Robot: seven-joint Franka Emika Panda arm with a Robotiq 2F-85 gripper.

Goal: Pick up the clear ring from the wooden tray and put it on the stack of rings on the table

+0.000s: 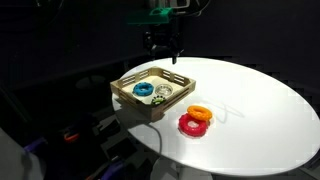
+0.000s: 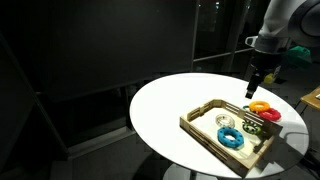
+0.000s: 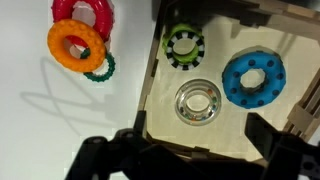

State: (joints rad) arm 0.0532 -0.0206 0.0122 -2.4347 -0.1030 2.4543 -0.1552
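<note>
The clear ring (image 3: 197,102) lies flat in the wooden tray (image 3: 151,92), with coloured specks inside it; it also shows in an exterior view (image 2: 225,121). My gripper (image 3: 195,160) is open and empty, hovering above the tray with one finger on each side of the clear ring; it shows above the tray in both exterior views (image 1: 163,45) (image 2: 252,90). The stack of rings stands on the white table (image 1: 250,100) beside the tray: an orange ring (image 3: 75,40) overlapping a red ring (image 3: 85,8), also seen in both exterior views (image 1: 200,113) (image 2: 261,107).
The tray also holds a blue ring (image 3: 253,78) and a green-and-black ring (image 3: 184,47). A small dark green ring (image 3: 102,68) lies on the table against the orange ring. The tray (image 1: 150,110) sits near the table's edge, and the surroundings are dark.
</note>
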